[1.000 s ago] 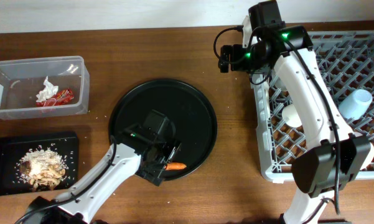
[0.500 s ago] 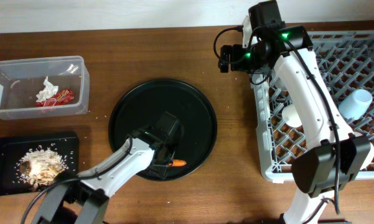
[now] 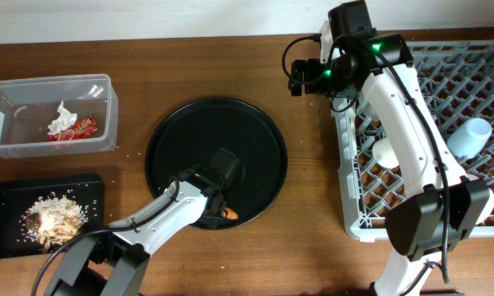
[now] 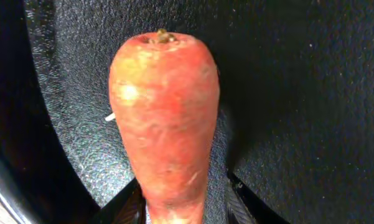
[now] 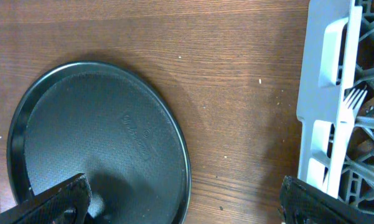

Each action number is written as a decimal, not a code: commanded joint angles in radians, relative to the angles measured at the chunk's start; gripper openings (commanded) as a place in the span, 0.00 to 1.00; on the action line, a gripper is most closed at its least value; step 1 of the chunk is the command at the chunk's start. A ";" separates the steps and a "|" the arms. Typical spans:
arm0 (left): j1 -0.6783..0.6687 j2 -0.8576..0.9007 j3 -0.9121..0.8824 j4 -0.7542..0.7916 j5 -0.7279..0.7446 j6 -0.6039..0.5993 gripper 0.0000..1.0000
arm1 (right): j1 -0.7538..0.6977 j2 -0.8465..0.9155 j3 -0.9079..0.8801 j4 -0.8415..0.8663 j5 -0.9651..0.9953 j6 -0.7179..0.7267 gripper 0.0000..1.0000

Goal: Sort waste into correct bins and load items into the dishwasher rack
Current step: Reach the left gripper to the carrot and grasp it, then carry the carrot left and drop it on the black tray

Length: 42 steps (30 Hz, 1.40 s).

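Note:
The small orange carrot (image 4: 165,118) lies on the large round black tray (image 3: 216,123), near its front rim. My left gripper (image 4: 183,211) straddles the carrot's narrow end. Its left finger touches the carrot, while a thin strip of tray shows at the right finger, so the jaws are nearly closed. From overhead only a bit of carrot (image 3: 229,215) shows under the left gripper (image 3: 223,205). My right gripper (image 5: 183,202) hangs open and empty above the table, between the round tray and the grey dishwasher rack (image 3: 477,74).
The clear tub (image 3: 49,86) at far left holds white tissue (image 3: 63,119) and a red wrapper (image 3: 78,130). The shallow black tray (image 3: 0,197) holds food scraps (image 3: 56,222). A light blue cup (image 3: 470,136) and a small white cup (image 3: 385,151) sit in the rack.
My left gripper has slid forward over the carrot and its jaws have narrowed around it. The round tray has shifted slightly. The right arm has not moved.

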 commanded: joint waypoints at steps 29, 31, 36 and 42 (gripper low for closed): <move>1.164 -0.325 -0.010 0.066 -0.257 0.756 0.35 | -0.003 -0.017 0.016 0.000 -0.002 0.008 0.99; 1.190 -0.280 -0.011 0.130 -0.257 0.869 0.35 | -0.003 -0.017 0.016 0.000 -0.002 0.008 0.99; 1.189 -0.228 0.025 0.128 -0.180 0.886 0.40 | -0.003 -0.017 0.016 0.000 -0.002 0.008 0.99; 1.189 -0.442 0.153 -0.240 0.463 0.886 0.52 | -0.003 -0.017 0.016 0.000 -0.002 0.008 0.99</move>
